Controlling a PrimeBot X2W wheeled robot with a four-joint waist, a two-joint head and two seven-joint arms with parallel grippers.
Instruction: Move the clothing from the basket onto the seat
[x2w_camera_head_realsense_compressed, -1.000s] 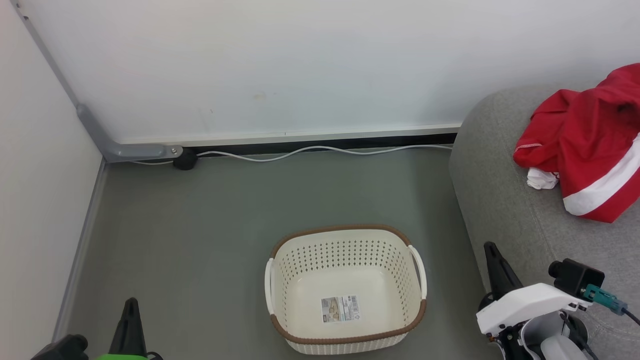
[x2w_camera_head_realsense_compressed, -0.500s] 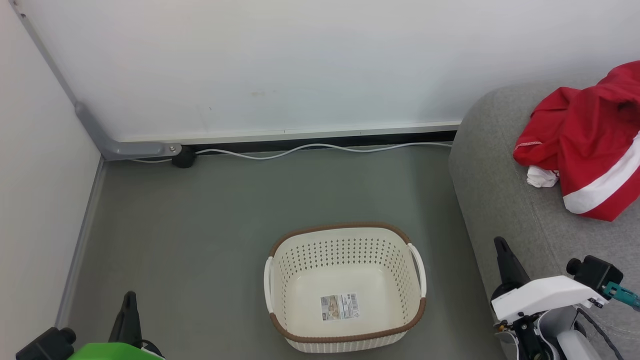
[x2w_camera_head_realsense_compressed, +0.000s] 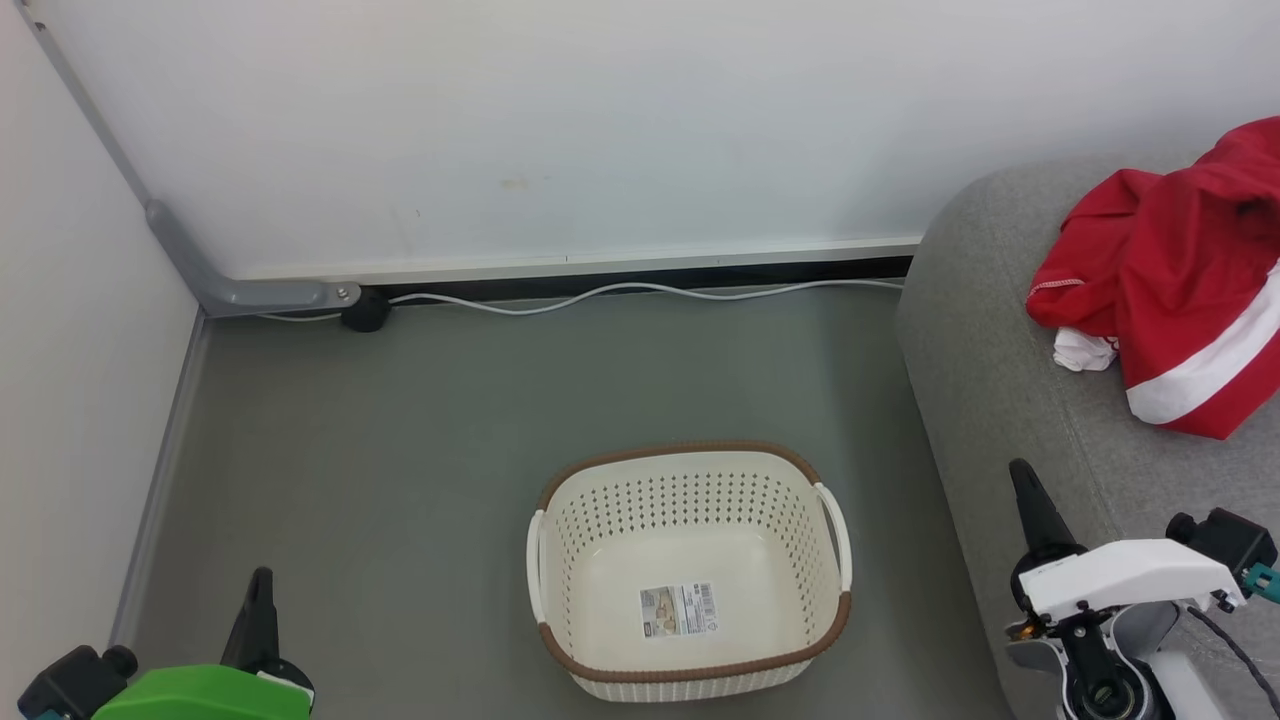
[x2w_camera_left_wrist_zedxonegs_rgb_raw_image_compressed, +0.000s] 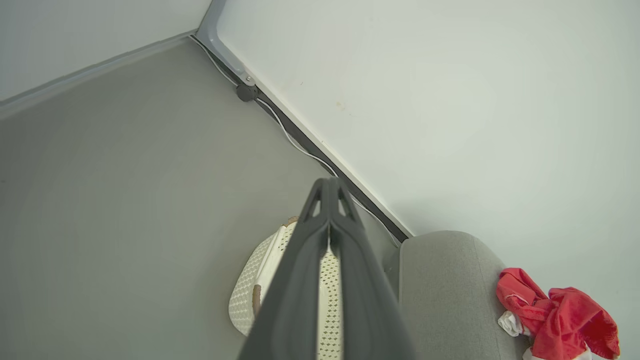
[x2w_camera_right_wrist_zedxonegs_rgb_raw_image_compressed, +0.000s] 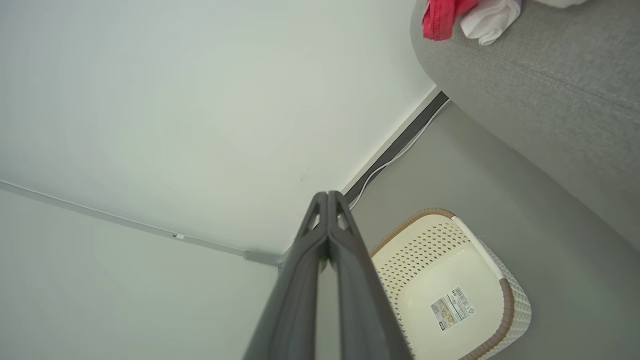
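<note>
Clothing (x2w_camera_head_realsense_compressed: 1170, 290) first: a bright red heap lying on the grey seat (x2w_camera_head_realsense_compressed: 1000, 380) near its rounded end, well apart from the basket (x2w_camera_head_realsense_compressed: 690, 500) down on the floor (x2w_camera_head_realsense_compressed: 400, 450). The basket shows a bare bottom with just a sticker (x2w_camera_head_realsense_compressed: 678, 609), so by my reading the move is done.

If that heap needs another lift, expect it to be light, limp and floppy. It should drape and trail rather than hold a shape. The best hold looks like one of the raised red folds on top, or the thick edge by the white stripe (x2w_camera_head_realsense_compressed: 1200, 375). Go too low and the upholstery could get nipped along with it.

Left pincer (x2w_camera_head_realsense_compressed: 262, 582) sits at the lower left, fingers pressed together, holding nothing. Right pincer (x2w_camera_head_realsense_compressed: 1021, 472) hangs just over the seat's front edge, likewise closed and empty.

Now the blind spots. The red heap runs off the right edge of the head view, so how many garments are in it I cannot tell. A small white scrap (x2w_camera_head_realsense_compressed: 1083, 352) pokes out underneath, possibly lining or possibly a separate piece. In the left wrist view the fingers cover much of the basket. A white cable (x2w_camera_head_realsense_compressed: 620, 292) runs along the foot of the wall.
</note>
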